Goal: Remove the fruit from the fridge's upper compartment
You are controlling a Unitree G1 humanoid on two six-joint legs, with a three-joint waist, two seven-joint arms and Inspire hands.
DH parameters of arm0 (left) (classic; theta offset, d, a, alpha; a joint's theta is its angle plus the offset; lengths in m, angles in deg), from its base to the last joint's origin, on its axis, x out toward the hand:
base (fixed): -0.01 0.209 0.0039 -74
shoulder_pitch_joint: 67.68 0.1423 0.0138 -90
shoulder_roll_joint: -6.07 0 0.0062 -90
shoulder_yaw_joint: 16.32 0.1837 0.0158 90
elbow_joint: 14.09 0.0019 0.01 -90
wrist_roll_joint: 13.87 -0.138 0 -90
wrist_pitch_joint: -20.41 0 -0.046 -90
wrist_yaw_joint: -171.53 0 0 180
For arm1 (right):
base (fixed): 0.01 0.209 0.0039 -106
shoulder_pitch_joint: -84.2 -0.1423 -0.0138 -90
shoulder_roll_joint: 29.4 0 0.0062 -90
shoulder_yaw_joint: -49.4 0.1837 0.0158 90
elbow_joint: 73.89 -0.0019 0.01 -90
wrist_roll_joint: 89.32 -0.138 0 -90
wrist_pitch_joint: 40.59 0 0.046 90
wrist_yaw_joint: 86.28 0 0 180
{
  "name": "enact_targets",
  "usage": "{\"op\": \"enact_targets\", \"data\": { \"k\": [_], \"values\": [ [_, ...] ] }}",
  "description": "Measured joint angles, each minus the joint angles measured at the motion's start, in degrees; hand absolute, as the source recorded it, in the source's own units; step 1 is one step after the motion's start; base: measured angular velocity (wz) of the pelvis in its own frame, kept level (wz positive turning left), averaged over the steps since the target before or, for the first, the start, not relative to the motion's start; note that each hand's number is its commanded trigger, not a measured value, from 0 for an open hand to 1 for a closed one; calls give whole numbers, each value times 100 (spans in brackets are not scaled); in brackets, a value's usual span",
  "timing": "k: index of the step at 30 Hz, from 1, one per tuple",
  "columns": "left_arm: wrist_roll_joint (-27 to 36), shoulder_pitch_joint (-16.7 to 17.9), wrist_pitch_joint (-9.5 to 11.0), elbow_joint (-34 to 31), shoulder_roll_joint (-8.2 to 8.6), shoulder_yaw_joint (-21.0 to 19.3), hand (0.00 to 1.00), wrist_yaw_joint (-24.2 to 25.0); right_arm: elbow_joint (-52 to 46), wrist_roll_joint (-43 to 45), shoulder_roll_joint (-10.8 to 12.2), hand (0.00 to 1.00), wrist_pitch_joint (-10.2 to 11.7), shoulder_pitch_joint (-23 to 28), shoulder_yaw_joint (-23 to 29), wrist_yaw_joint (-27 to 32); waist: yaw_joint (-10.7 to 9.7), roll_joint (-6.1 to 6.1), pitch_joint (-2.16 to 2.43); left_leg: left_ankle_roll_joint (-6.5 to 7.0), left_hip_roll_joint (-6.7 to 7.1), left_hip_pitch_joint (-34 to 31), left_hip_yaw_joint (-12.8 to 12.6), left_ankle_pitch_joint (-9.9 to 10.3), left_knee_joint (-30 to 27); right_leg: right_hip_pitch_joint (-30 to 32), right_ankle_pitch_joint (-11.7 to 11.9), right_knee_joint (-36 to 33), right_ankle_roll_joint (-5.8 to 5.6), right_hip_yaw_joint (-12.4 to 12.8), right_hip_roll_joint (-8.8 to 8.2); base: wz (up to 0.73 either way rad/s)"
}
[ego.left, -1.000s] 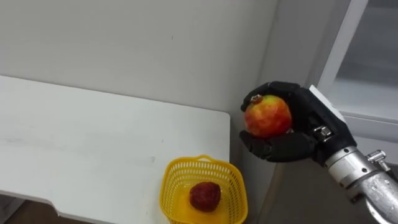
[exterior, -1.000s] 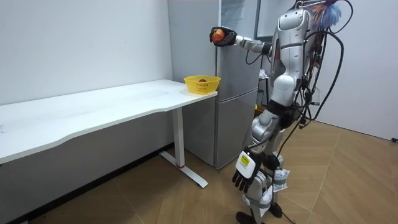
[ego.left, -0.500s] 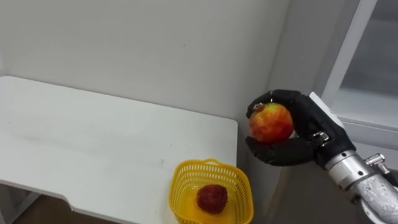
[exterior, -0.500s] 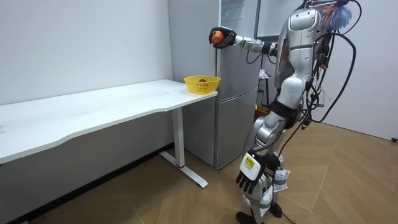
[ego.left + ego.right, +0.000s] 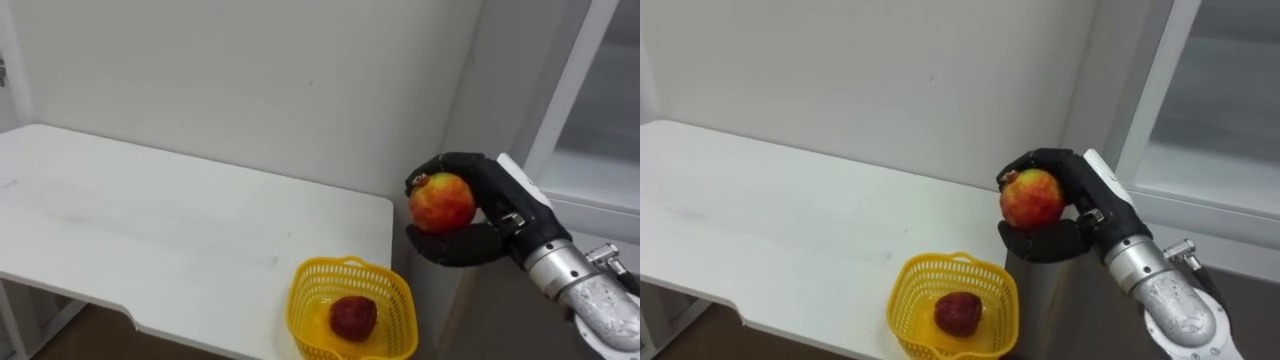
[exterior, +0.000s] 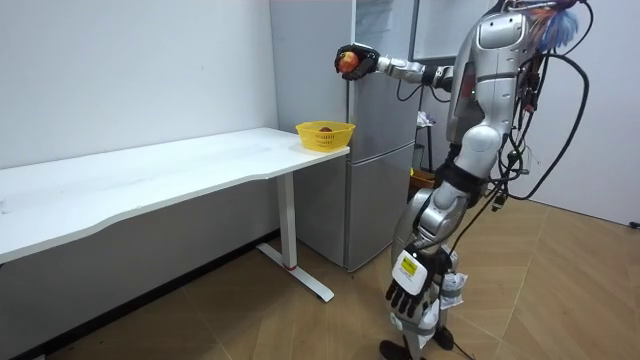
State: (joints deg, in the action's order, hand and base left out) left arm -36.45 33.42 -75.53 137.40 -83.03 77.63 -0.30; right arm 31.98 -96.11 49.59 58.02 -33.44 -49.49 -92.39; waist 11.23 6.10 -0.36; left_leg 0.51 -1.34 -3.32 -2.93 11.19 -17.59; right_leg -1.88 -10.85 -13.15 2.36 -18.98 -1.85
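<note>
Your right robot hand [image 5: 480, 240] has its fingers curled round the red-and-yellow apple [image 5: 440, 203], held in the air above the yellow basket [image 5: 302, 305] and a little to its right. The basket sits at the counter [image 5: 150, 235] corner beside the fridge [image 6: 385, 150], with one dark red fruit [image 5: 353, 318] already inside. The fetching looks done; what's left, I judge, is lowering the apple into the basket and letting go. Your left robot hand [image 6: 408, 292] hangs well below the basket, fingers relaxed.
</note>
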Motion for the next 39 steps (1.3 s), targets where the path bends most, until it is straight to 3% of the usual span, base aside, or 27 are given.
{"op": "enact_targets", "data": {
  "k": [5, 6, 7, 11, 17, 32, 39],
  "values": [
    [-16, -42, 9, 3, -10, 67, 0, 12, -349, 115, 293, 100, -186, 1, 4, 350, -1, -4, 7, -33, -1, -18, -44, -19, 36, 128, -38, -78, 53, 56, 10, -7],
    [-16, -46, 12, -4, -16, 65, 0, 37, -563, 227, 392, 100, -294, 1, -36, 416, 8, -3, 28, -51, -4, -49, -76, -31, 56, 174, -36, -76, 65, 85, 29, -13],
    [-16, -63, 14, 14, -17, 61, 0, 80, -809, 294, 504, 100, -377, 10, -163, 416, 7, -10, 36, -66, -16, -53, -96, -42, 67, 185, 3, -71, 134, 108, 46, -10],
    [-15, -162, 82, 57, -7, 61, 0, 151, -1343, 307, 703, 100, -385, 36, -728, 256, 50, -34, 38, -81, -20, -48, -89, -50, 88, 181, 9, -38, 150, 100, 63, 5],
    [-15, -226, 161, 47, -6, 58, 0, 146, -1781, 288, 728, 100, -387, 32, -880, 140, 171, -56, 20, -69, 4, -81, 3, -43, 121, 100, -19, 47, 94, 64, 44, 11],
    [-10, -158, 178, 42, -3, 59, 0, 108, -1866, 508, 728, 100, -450, 32, -879, 122, 136, -106, -15, -15, 39, -121, 11, 12, 132, 97, -62, 80, 26, 18, 10, 1],
    [-13, -88, 157, 41, 1, 59, 0, 87, -1772, 501, 720, 100, -505, 109, -880, 100, 26, -121, -25, -11, 84, -117, 68, 14, 128, 79, -71, 64, 9, -39, -17, 4]
  ]
}}
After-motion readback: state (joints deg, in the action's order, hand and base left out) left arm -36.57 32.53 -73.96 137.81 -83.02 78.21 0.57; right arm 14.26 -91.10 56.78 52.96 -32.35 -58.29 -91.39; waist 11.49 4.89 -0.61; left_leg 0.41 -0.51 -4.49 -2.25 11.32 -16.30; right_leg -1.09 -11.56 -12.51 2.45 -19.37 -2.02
